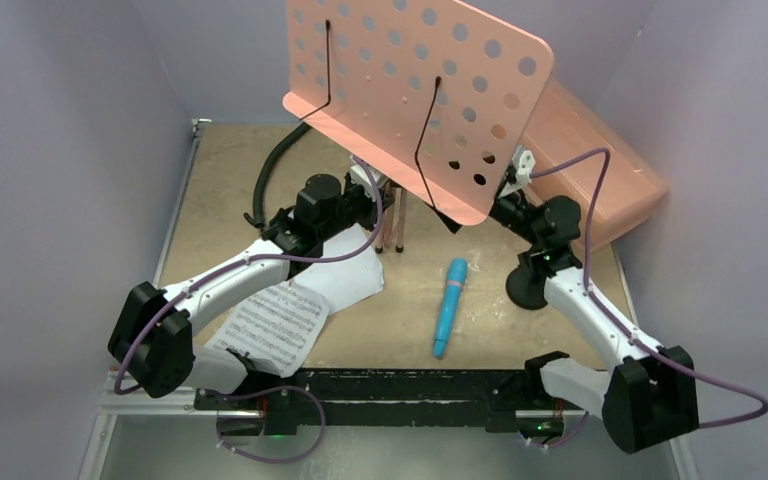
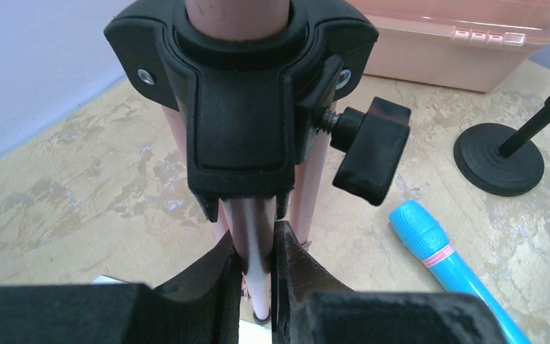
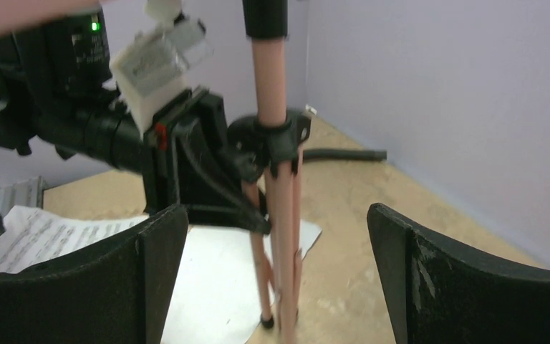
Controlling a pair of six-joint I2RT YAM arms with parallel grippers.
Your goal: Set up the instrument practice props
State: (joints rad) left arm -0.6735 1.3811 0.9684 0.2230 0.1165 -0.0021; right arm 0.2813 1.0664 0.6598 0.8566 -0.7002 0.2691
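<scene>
left gripper (image 2: pixel 257 247): we see it pinched shut on one thin leg of the music stand (image 1: pixel 415 90), just below the black leg collar (image 2: pixel 240 115). The legs are bunched together, with the feet down at the edge of a blank page.

right gripper (image 3: pixel 278 215): jaws spread wide, holding nothing. In its wrist view the stand's legs sit between the fingers but ahead of them, not touching.

The stand's pink perforated desk leans over both wrists.

We count one sheet-music page and one blank page, overlapping on the table (image 1: pixel 220 170) under the left arm.

The blue microphone (image 1: pixel 449 305) lies flat between the arms, apart from both grippers. The mic stand (image 1: pixel 528 290) sits upright just right of it, beside the right forearm.
</scene>
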